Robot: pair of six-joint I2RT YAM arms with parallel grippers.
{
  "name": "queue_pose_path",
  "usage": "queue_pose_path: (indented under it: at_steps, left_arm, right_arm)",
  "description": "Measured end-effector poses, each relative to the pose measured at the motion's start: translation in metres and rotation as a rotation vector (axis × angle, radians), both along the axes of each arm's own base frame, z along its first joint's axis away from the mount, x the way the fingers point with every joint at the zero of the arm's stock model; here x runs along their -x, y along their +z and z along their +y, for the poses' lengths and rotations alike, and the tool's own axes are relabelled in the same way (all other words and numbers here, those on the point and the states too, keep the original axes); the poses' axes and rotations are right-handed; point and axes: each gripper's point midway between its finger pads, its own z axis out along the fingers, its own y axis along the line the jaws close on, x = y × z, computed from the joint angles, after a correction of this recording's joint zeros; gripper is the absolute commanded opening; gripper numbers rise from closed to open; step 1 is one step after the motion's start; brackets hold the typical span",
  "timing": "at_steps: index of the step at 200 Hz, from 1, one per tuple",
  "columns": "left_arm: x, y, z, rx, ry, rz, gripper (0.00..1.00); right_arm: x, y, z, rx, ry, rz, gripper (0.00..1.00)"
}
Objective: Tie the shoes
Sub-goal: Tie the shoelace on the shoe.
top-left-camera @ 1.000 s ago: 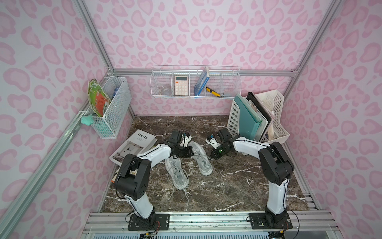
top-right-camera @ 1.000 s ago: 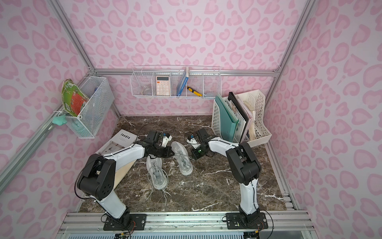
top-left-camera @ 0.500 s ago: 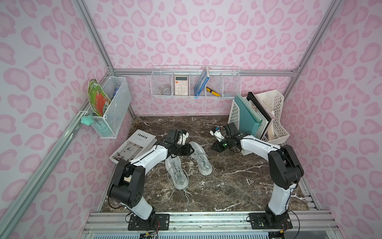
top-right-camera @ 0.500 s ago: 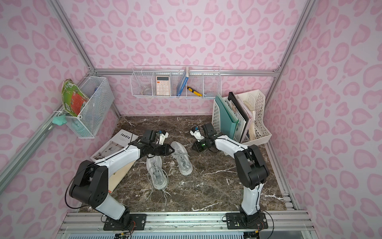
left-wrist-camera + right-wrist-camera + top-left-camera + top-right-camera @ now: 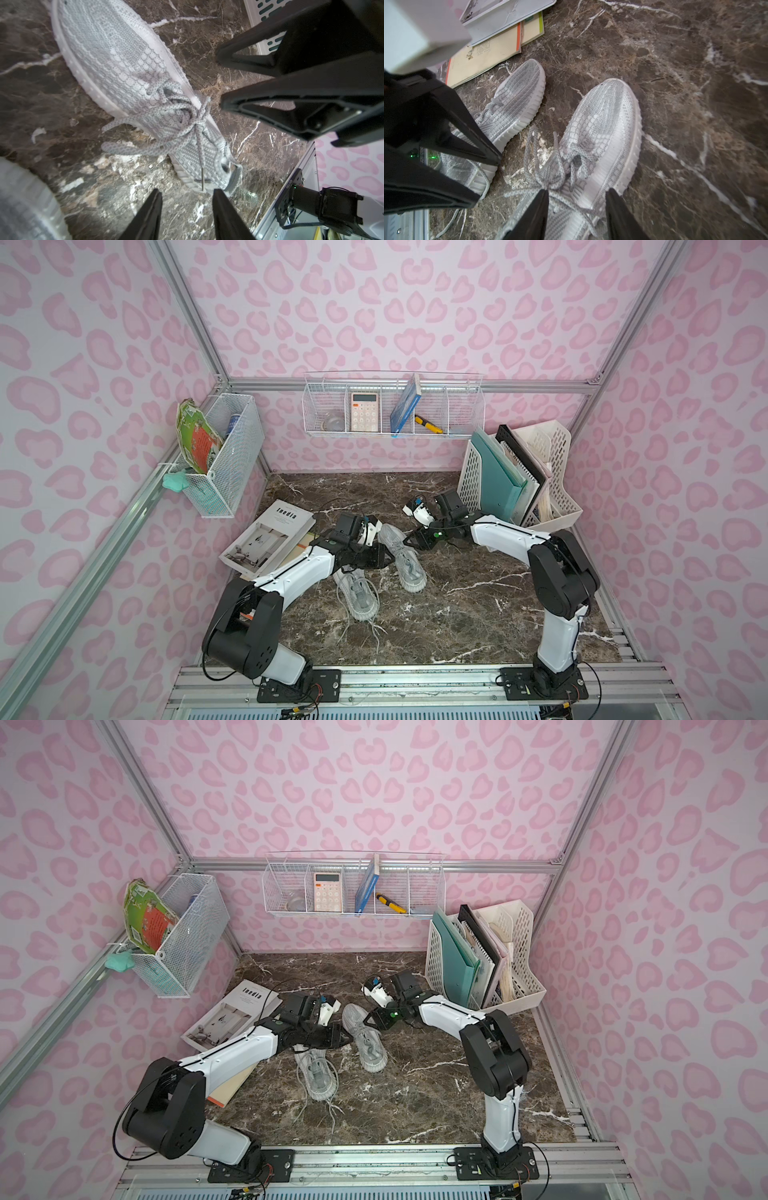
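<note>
Two light grey knit shoes lie mid-table. The far shoe [image 5: 405, 562] [image 5: 368, 1042] carries a bow in its laces [image 5: 195, 124] [image 5: 550, 176]. The near shoe [image 5: 359, 597] [image 5: 318, 1077] [image 5: 517, 99] has long laces trailing loose toward the table front. My left gripper [image 5: 386, 558] [image 5: 347, 1040] [image 5: 187, 193] stands open beside the far shoe's heel, nothing between its fingers. My right gripper [image 5: 407, 538] [image 5: 368, 1020] [image 5: 577, 192] is open too, hovering over that shoe's bow and gripping nothing. The two grippers face each other across the shoe.
A stack of books [image 5: 270, 539] lies at the left, close to my left arm. A white file rack [image 5: 557, 506] with folders stands at the back right, just behind my right arm. Wire baskets [image 5: 395, 406] hang on the walls.
Both grippers were shut a second ago and now stand open. The right gripper swung out toward the file rack and has come back near the far shoe.
</note>
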Motion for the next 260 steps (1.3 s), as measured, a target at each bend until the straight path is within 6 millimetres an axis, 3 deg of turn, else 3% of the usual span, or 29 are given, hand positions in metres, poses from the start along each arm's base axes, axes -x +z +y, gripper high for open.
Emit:
queue_pose_path:
  at_steps: [56, 92, 127, 174, 260]
  left_arm:
    - [-0.004, -0.004, -0.016, 0.039, -0.055, 0.034, 0.29]
    - [-0.003, -0.006, -0.019, 0.046, -0.075, 0.044, 0.12]
    - [-0.004, -0.007, -0.019, 0.042, -0.081, 0.045, 0.02]
    - [-0.002, -0.009, -0.017, 0.027, -0.087, 0.050, 0.24]
    - [-0.006, -0.019, -0.021, 0.018, -0.095, 0.092, 0.28]
  right_arm:
    - [0.009, -0.013, 0.008, 0.007, 0.050, 0.032, 0.49]
    - [0.011, -0.021, 0.010, 0.013, 0.060, 0.046, 0.48]
    - [0.013, -0.024, 0.011, 0.016, 0.065, 0.053, 0.48]
    - [0.013, -0.024, 0.011, 0.017, 0.064, 0.052, 0.47]
    - [0.013, -0.025, 0.010, 0.019, 0.062, 0.051, 0.47]
